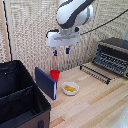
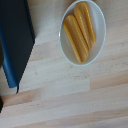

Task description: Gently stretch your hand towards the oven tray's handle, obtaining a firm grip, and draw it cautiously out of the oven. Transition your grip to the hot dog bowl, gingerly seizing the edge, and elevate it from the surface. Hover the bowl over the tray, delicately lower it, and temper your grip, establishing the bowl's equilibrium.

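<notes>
Arm [image 1: 74,14] raised, wrist pointing down, gripper [image 1: 61,51] open, holding nothing.

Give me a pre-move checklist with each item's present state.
1. Pincer empty and open: ok; it hangs in the air with fingers apart.
2. Tray pulled out of the oven: ok; the rack shows at the oven's front.
3. Bowl upright on the table: ok.
4. Food inside the bowl: ok, three yellow-orange pieces.
5. Room at the bowl's rim: ok on the table side; the red cup and blue panel stand close beside it.
</notes>
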Available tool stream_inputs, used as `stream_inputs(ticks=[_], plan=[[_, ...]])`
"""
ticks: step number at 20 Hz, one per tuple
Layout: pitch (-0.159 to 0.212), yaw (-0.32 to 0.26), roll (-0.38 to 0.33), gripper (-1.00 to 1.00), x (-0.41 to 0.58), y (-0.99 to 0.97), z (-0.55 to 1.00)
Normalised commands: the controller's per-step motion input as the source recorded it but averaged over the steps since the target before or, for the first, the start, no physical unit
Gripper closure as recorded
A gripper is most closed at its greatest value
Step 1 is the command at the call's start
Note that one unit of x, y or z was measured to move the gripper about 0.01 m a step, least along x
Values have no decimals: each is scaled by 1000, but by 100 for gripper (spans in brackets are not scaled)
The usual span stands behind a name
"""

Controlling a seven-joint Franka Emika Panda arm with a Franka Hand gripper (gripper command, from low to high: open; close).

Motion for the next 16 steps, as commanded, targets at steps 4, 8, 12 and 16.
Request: stream_inputs(ticks=[4, 8, 12, 16], plan=[[-17, 176, -223, -100, -36, -164, 29], [-21, 174, -270, -100, -41, -217, 70], [-41, 171, -283, -100, -40, -194, 75], [-65, 164, -296, -100, -3, -164, 51]])
